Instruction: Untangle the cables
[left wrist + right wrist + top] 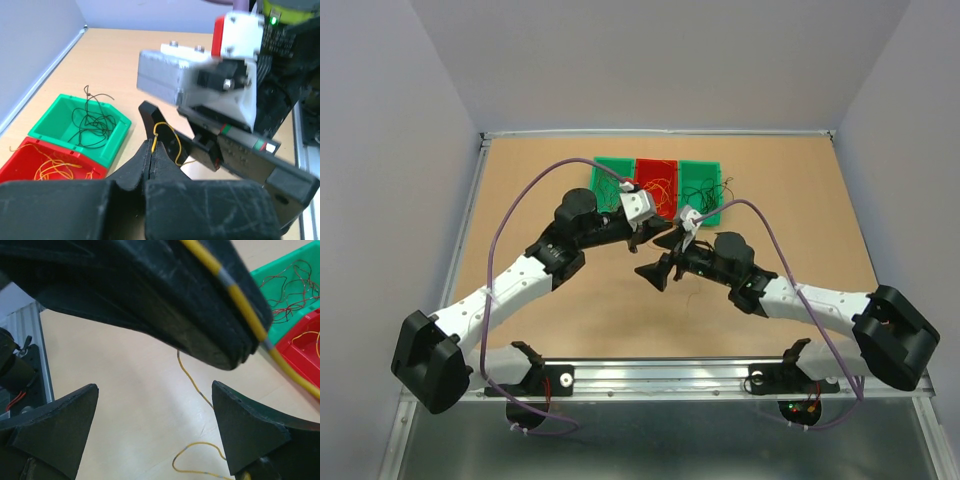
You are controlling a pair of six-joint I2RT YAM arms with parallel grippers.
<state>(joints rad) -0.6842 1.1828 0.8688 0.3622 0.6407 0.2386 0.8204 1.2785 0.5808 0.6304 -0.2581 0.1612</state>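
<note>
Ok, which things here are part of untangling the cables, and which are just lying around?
Job: yellow cable pinched in left gripper; open right gripper; dark red cables in left green bin; orange cables in red bin; black cables in right green bin.
Just there: purple arm cables; table.

**Inventory by kind**

- Table [570, 330]: one.
- Arms: two, the left arm [520, 282] and the right arm [815, 303].
- Grippers: two, one per arm, the left gripper [151, 147] and the right gripper [155, 386].
- Bins: three, in one row near the far edge of the table. Two are green, the left green bin [610, 162] and the right green bin [700, 165]. One is a red bin [655, 163], which stands between them.
- Cable clumps: three, one per bin: dark red clump [292, 287], orange clump [55, 169], black clump [92, 120]. The strands in each clump cannot be counted.
- Single strands outside the bins: one yellow strand [245, 309], at the left gripper.
</note>
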